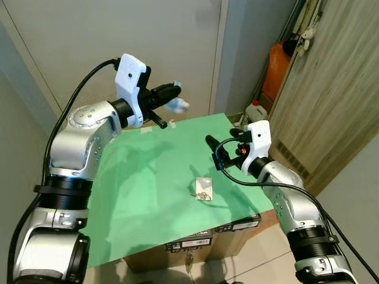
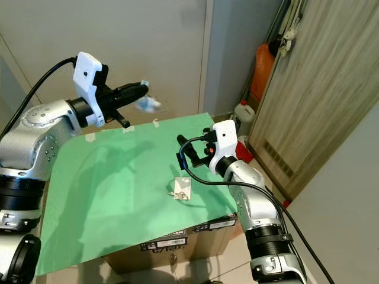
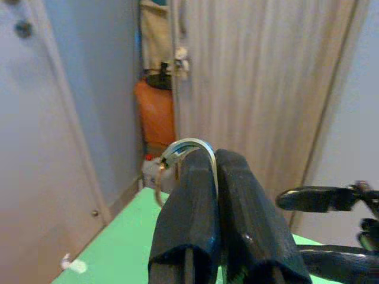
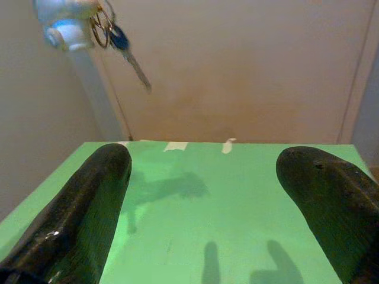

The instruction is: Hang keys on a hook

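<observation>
The left gripper [image 1: 172, 92] was raised in the upper left of the head view, above the far edge of the green table [image 1: 148, 201]. Its two black fingers [image 3: 183, 213] were pressed together on a metal key ring [image 3: 188, 148]; in the left wrist view the ring arched over the fingertips, a detail the head views blurred into a pale blue-white smear.

The right wrist view, looking across the table toward the beige wall [image 4: 249, 71], showed the keys [image 4: 121, 44] in the upper left of the frame: rings and a blue-headed key with its blade slanting down, hanging in the air above the table, with their shadow on the green surface. The keys were off the table and well above it.

The right gripper [image 1: 216, 151] sat at the centre right of the head view, well above the table near its right edge. Its fingers [image 4: 89, 207] stood wide apart, with nothing between them.

A small white tag with a metal ring [image 1: 203, 188] lay flat near the table's middle, close to the right gripper but apart from it. An orange container [image 1: 275, 68] stood in the upper right corner by the wooden door [image 1: 331, 94].
</observation>
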Robot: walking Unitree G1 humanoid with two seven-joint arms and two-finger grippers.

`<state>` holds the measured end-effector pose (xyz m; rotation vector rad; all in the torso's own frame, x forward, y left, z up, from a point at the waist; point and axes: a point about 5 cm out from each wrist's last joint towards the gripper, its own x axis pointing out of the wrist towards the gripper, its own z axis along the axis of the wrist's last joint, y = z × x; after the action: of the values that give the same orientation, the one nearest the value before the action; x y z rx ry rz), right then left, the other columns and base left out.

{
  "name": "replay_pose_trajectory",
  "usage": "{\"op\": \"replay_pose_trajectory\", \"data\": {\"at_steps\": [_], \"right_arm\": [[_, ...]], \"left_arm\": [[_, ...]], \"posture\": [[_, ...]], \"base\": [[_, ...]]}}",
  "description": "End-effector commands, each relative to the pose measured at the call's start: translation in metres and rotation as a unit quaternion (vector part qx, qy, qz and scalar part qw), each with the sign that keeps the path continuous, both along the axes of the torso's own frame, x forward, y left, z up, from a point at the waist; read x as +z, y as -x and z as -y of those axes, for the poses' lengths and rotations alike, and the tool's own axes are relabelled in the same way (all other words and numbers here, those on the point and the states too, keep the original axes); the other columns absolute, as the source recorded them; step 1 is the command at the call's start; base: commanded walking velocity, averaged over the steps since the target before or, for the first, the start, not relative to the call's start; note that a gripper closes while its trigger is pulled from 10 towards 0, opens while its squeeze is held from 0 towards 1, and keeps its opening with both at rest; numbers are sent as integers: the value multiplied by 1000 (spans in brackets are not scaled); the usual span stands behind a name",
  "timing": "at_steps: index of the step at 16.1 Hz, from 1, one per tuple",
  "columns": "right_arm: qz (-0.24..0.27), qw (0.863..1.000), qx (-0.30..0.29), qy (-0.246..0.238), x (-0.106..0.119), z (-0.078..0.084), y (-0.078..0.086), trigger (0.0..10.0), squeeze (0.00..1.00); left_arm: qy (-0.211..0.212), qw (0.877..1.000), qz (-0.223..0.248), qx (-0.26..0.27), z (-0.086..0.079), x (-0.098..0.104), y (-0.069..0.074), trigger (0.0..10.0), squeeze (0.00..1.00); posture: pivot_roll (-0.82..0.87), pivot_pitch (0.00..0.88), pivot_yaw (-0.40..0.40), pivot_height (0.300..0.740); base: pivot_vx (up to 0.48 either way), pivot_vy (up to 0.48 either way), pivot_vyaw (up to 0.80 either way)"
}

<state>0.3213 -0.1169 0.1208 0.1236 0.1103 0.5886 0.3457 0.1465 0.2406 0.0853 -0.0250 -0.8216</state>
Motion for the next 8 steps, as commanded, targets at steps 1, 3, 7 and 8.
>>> {"op": "replay_pose_trajectory", "data": {"at_steps": [1,3,7,8], "right_arm": [[16,1000,21,-1,12,-4,-1,10000,0],[21,999,43,6,17,-6,0,10000,0],[34,998,46,-4,31,-5,-3,10000,0],[38,997,61,-9,38,-7,-2,10000,0]], "left_arm": [[0,1000,9,-16,2,10,-1,0,0],[0,999,1,-40,3,11,-2,0,0],[-13,997,-14,-74,4,4,0,0,0],[-16,996,-24,-84,4,-1,1,0,0]], "posture": [[5,0,41,740],[3,0,44,740],[0,0,51,740],[0,0,52,740]], "base": [[0,0,0],[0,0,0],[0,0,0],[0,0,0]]}}
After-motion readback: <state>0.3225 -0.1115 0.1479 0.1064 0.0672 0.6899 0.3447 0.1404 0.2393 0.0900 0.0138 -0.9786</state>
